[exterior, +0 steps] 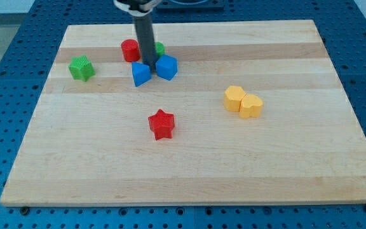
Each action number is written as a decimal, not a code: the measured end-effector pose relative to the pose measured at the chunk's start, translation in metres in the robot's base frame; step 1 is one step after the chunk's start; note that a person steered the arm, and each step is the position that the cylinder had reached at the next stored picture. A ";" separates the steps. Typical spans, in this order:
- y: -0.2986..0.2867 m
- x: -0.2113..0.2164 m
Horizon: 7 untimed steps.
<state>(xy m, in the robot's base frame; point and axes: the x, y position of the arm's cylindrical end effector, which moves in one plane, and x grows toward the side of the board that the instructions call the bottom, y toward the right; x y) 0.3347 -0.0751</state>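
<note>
Where the dark rod comes down, my tip (150,65) is seen wedged between the blue triangular block (141,74) and blue cube (167,67), touching both; no jaws are fitted. Red cylinder (130,50) and a half-hidden green block (159,48) sit just behind. Elsewhere on the wooden worktop (189,172): green star (81,68), red star (162,124), two touching yellow blocks (243,102)

Single view, high, angled down over whole board (189,172).
</note>
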 end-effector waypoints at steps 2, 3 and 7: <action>0.073 0.009; 0.118 0.025; 0.084 0.074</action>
<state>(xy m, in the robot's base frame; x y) 0.4082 0.0087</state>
